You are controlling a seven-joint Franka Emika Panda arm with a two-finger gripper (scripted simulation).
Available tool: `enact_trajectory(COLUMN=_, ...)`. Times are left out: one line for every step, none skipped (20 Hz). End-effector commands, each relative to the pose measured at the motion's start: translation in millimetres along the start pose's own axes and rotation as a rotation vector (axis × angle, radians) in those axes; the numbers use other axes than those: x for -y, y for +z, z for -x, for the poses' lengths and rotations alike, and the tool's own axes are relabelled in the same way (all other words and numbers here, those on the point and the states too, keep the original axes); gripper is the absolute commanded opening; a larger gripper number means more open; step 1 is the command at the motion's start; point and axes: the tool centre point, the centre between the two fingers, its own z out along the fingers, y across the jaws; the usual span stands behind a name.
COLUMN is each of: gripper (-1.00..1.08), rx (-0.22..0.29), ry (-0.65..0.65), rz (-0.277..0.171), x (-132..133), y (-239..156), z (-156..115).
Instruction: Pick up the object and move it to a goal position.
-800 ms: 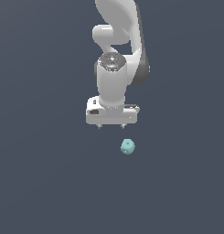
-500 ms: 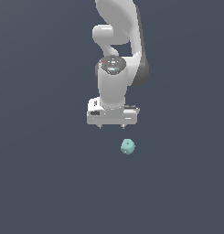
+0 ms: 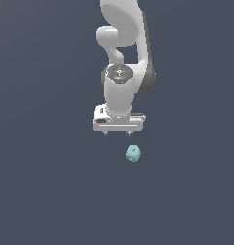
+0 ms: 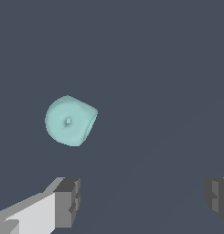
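Note:
The object (image 3: 133,153) is a small pale teal lumpy blob lying on the dark grey floor. It sits just below my gripper and a little to the exterior view's right of it. My white gripper (image 3: 117,133) points down, open and empty, with its short fingertips apart from the object. In the wrist view the object (image 4: 70,120) shows one dark dimple. It lies beyond the grey finger pads (image 4: 67,201), nearer to one of them, and outside the gap at the gripper's middle (image 4: 143,199).
The white arm (image 3: 122,43) rises behind the gripper toward the top of the exterior view. A plain dark grey floor (image 3: 51,191) lies all around.
The gripper has come down slightly toward the object. The object has not moved.

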Motion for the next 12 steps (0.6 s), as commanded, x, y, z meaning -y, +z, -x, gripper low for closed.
enact_trajectory(gripper=1.00, rx=0.000, ry=0.011, rz=0.000, x=2, y=2, z=-1)
enact_trajectory(gripper=1.00, rx=0.000, ry=0.018, rz=-0.001, x=3, y=2, z=-2)
enact_trajectory(gripper=1.00, rx=0.000, ry=0.026, rz=-0.001, x=4, y=3, z=-2)
enact_trajectory(gripper=1.00, rx=0.000, ry=0.035, rz=-0.002, x=6, y=5, z=-3)
enact_trajectory(gripper=1.00, rx=0.000, ry=0.045, rz=-0.002, x=7, y=6, z=-4)
enact_trajectory(gripper=1.00, rx=0.000, ry=0.057, rz=-0.003, x=9, y=7, z=-5)
enact_trajectory(gripper=1.00, rx=0.000, ry=0.069, rz=-0.003, x=11, y=9, z=-6)
enact_trajectory(gripper=1.00, rx=0.000, ry=0.083, rz=-0.004, x=13, y=10, z=-8)
enact_trajectory(gripper=1.00, rx=0.000, ry=0.097, rz=-0.004, x=16, y=12, z=-9)
enact_trajectory(gripper=1.00, rx=0.000, ry=0.113, rz=-0.005, x=18, y=14, z=-10)
enact_trajectory(gripper=1.00, rx=0.000, ry=0.130, rz=-0.006, x=21, y=16, z=-12)
enact_trajectory(gripper=1.00, rx=-0.001, ry=0.147, rz=-0.006, x=24, y=18, z=-13)
